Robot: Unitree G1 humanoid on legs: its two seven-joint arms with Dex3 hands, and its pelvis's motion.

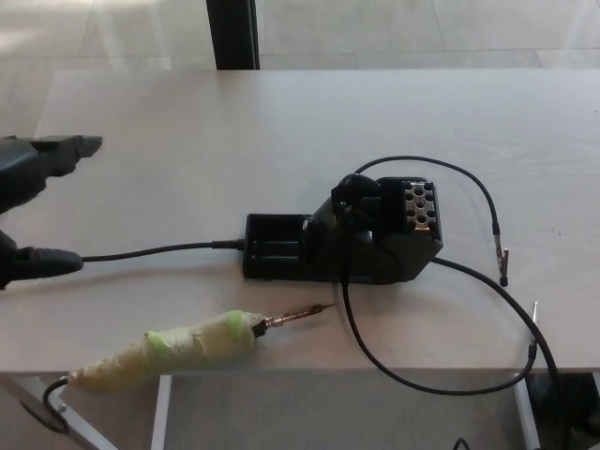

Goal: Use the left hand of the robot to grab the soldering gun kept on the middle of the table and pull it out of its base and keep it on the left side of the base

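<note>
at table's left edge, left hand spread wide, empty, clear of iron lying along near edge, left of base.

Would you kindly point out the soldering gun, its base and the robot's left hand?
soldering gun (178, 349), head view, on the taped handle.
base (281, 246), head view, on the low left tray.
left hand (28, 187), head view, on the palm.

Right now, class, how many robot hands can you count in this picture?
1. The left robot hand sits at the picture's left edge, open above the table, beside the black cable. The right hand is out of view.
</note>
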